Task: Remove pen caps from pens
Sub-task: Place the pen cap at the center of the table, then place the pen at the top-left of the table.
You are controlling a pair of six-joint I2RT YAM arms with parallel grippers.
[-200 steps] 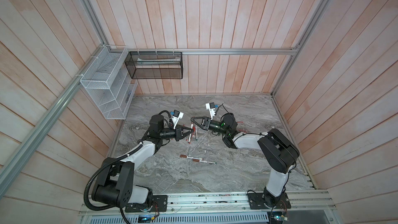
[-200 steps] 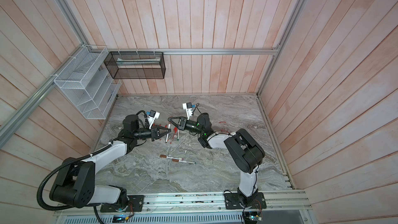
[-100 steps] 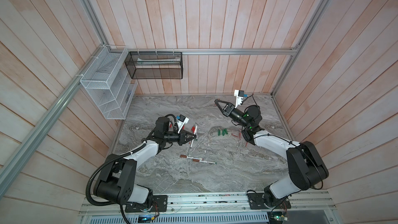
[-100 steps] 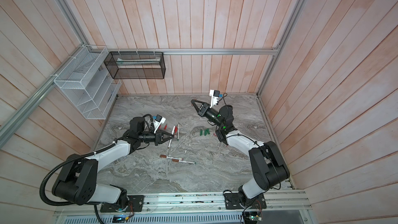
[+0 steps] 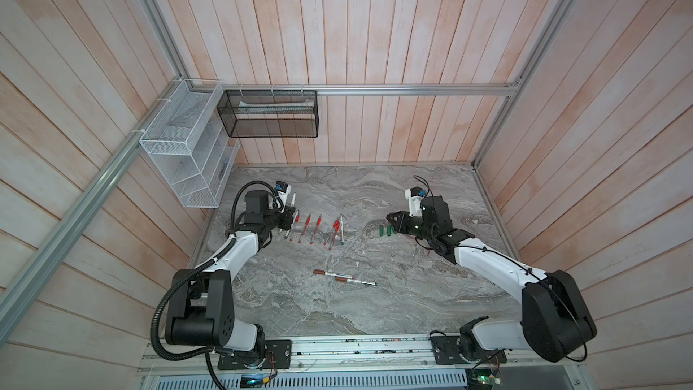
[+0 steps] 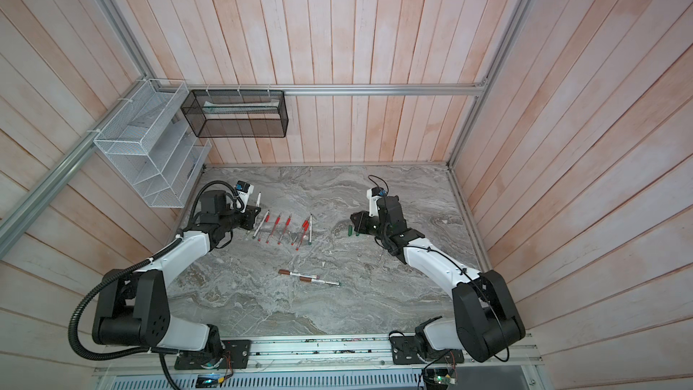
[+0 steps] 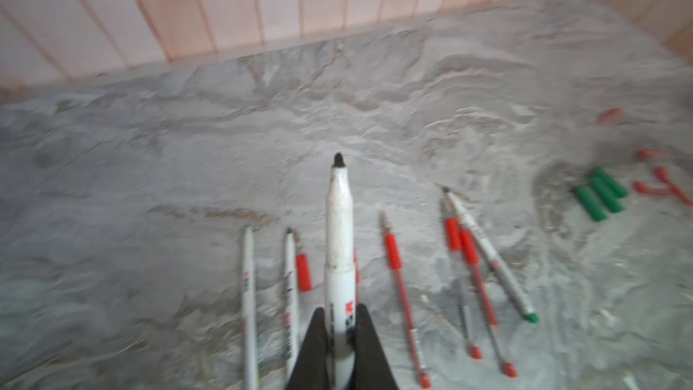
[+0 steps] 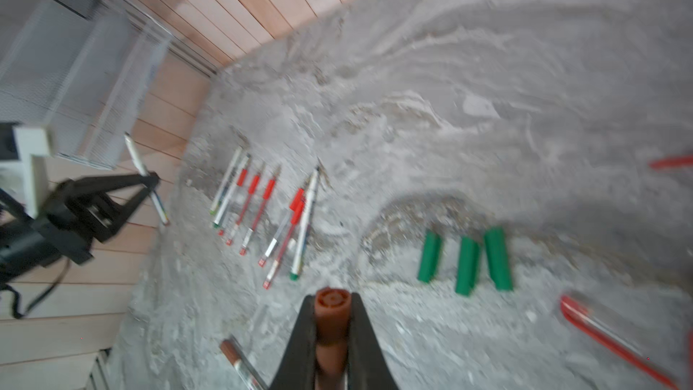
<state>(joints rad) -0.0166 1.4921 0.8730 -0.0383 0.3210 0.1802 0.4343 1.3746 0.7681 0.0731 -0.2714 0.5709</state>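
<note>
My left gripper (image 7: 340, 311) is shut on a white-barrelled marker (image 7: 339, 226) with its dark tip bare, held over the left end of the pen row; in both top views it sits at the table's left (image 5: 287, 217) (image 6: 255, 215). My right gripper (image 8: 332, 298) is shut on a brown pen cap (image 8: 332, 317), held well above the table near three green caps (image 8: 467, 264) (image 5: 386, 230) (image 6: 351, 231). Several uncapped pens (image 5: 318, 228) (image 6: 287, 228) (image 7: 397, 275) lie side by side. Two brown-capped markers (image 5: 333, 275) (image 6: 300, 275) lie staggered side by side nearer the front.
Loose red caps (image 7: 656, 181) lie past the green ones on the right. A white wire rack (image 5: 183, 151) and a black mesh basket (image 5: 270, 114) hang on the walls at the back left. Wooden walls close in the marble table (image 5: 375, 313).
The two grippers, close together at the middle a second ago, have drawn apart. The left went left with the marker; the right swung right and came down by the green caps.
</note>
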